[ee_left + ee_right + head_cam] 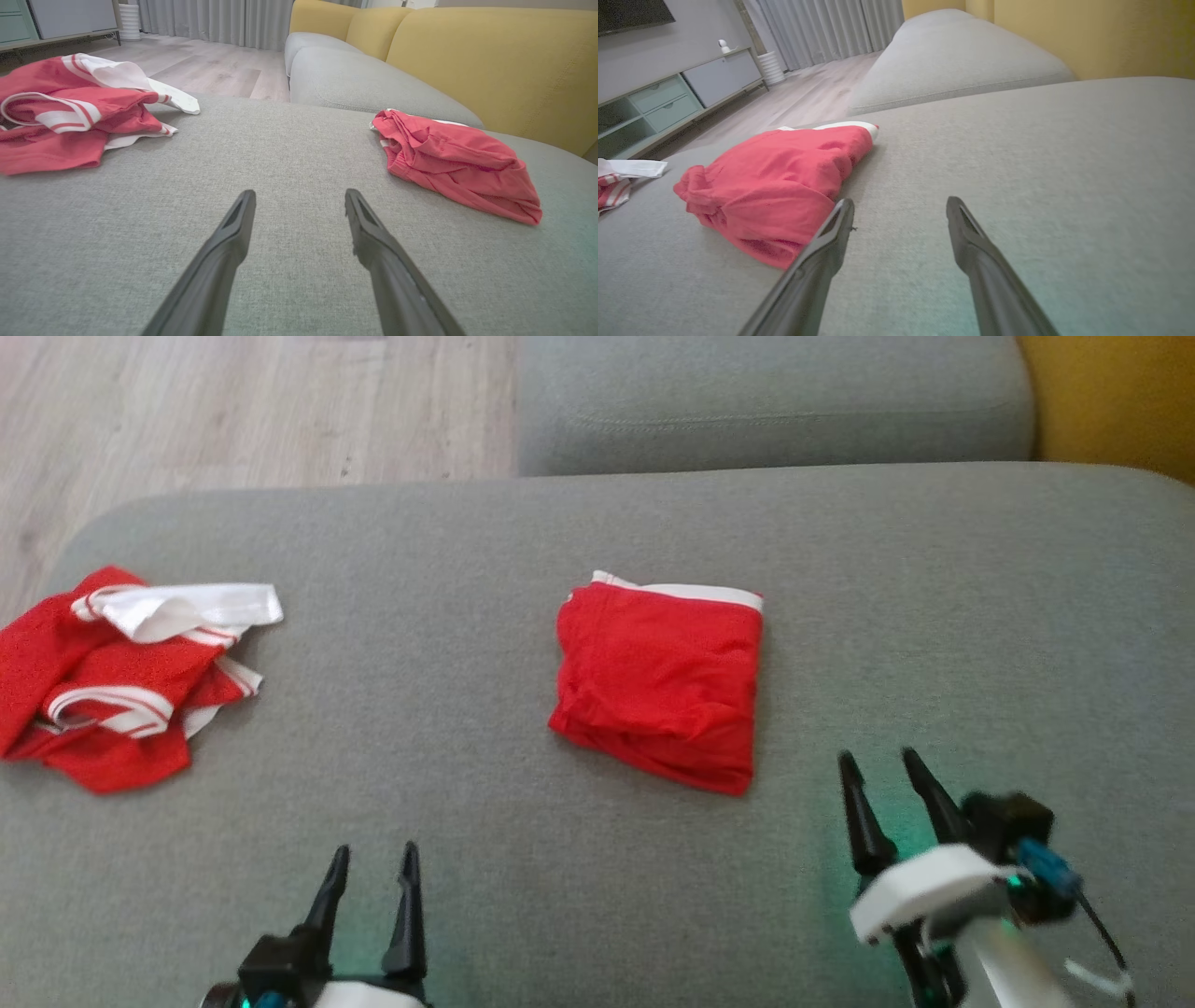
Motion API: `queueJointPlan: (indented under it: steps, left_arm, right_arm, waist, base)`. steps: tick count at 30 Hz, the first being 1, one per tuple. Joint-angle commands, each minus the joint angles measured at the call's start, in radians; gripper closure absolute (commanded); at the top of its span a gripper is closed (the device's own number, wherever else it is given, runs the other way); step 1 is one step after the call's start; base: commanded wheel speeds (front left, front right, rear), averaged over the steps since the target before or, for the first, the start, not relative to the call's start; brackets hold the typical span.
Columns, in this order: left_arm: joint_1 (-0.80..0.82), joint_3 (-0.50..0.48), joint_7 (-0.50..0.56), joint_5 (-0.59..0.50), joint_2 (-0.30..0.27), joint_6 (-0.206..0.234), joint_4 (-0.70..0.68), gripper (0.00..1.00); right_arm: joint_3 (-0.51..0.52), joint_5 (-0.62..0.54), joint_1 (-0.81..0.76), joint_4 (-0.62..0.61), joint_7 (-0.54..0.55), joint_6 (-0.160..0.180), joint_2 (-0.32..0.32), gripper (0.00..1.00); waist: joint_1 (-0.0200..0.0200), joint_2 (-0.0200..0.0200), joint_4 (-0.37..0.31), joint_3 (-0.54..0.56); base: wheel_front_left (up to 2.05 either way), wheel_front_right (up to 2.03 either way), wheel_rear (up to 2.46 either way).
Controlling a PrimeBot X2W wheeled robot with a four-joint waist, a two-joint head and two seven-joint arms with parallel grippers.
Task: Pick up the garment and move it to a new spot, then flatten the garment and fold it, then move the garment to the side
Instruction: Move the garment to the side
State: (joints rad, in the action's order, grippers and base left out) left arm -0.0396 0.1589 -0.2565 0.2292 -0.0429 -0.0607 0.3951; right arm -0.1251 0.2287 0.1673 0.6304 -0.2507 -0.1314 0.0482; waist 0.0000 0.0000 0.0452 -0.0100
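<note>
A red garment (pixel 661 681) with a white waistband lies folded into a rough square at the middle of the grey cushion (pixel 467 569); the same garment (pixel 455 161) sits right of centre in the left wrist view, and the garment (pixel 777 186) lies at the left in the right wrist view. My left gripper (pixel 372 863) hovers open near the cushion's front, well left of it, and the left gripper (pixel 299 198) holds nothing. My right gripper (pixel 876 767) is open just right of the garment's near corner. The right gripper (pixel 900 207) is empty, its left finger beside the cloth.
A crumpled red and white striped garment (pixel 121 672) lies at the cushion's left end. A second grey cushion (pixel 766 401) sits beyond, with wooden floor (pixel 233 411) at the far left and the yellow sofa back (pixel 490 60) to the right.
</note>
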Motion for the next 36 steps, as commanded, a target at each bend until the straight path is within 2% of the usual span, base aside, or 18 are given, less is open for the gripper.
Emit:
queueJointPlan:
  steps: [1,6,12,18,19,20,21,27,31,36]
  left_arm:
    - [0.061,-0.020,-0.005,0.008,-0.007,0.004,-0.035,0.00]
    - [0.100,0.019,-0.005,0.023,-0.007,-0.006,-0.034,0.00]
    - [0.140,0.059,-0.005,0.041,-0.007,-0.014,-0.024,0.00]
    - [0.154,0.060,-0.005,0.046,-0.007,-0.018,-0.013,0.00]
    - [0.156,0.059,-0.005,0.047,-0.007,-0.019,-0.013,0.00]
    - [0.157,0.058,-0.005,0.048,-0.007,-0.020,-0.013,0.00]
    - [0.159,0.058,-0.005,0.049,-0.007,-0.021,-0.014,0.00]
    - [0.169,0.055,-0.005,0.048,-0.007,-0.029,-0.022,0.00]
    - [0.175,0.059,-0.005,0.043,-0.007,-0.037,-0.028,0.00]
    - [0.200,0.100,-0.005,0.048,-0.007,-0.048,-0.044,0.00]
  right_arm:
    - [-0.046,0.015,0.077,-0.018,-0.011,0.001,0.002,0.00]
    - [-0.091,0.101,0.182,0.042,-0.011,0.001,0.002,0.00]
    - [-0.130,0.255,0.309,0.198,-0.011,0.001,0.002,0.00]
    - [-0.169,0.349,0.374,0.292,-0.011,0.001,0.002,0.00]
    - [-0.172,0.355,0.379,0.303,-0.011,0.001,0.002,0.30]
    - [-0.171,0.361,0.384,0.307,-0.011,0.001,0.002,0.85]
    - [-0.169,0.365,0.388,0.306,-0.011,0.001,0.002,1.00]
    - [-0.122,0.354,0.379,0.264,-0.011,0.001,0.002,1.00]
    - [-0.121,0.344,0.348,0.227,-0.011,0.001,0.002,1.00]
    - [-0.157,0.350,0.309,0.196,-0.011,0.001,0.002,1.00]
  waist:
    - [0.0000,0.0000,0.016,-0.016]
    - [0.0000,0.0000,0.075,-0.079]
    - [0.0000,0.0000,0.155,-0.146]
    - [0.0000,0.0000,0.190,-0.184]
    - [0.0000,0.0000,0.190,-0.186]
    - [0.0000,0.0000,0.189,-0.189]
    - [0.0000,0.0000,0.186,-0.192]
    - [0.0000,0.0000,0.132,-0.182]
    - [0.0000,0.0000,0.025,-0.156]
    - [0.0000,0.0000,-0.153,-0.135]
  base:
    - [0.00,0.00,0.00]
    - [0.00,0.00,0.00]
    - [0.00,0.00,0.00]
    - [0.00,0.00,0.00]
    - [0.00,0.00,0.00]
    - [0.00,0.00,0.00]
    - [0.00,0.00,0.00]
    - [0.00,0.00,0.00]
    - [0.00,0.00,0.00]
    - [0.00,0.00,0.00]
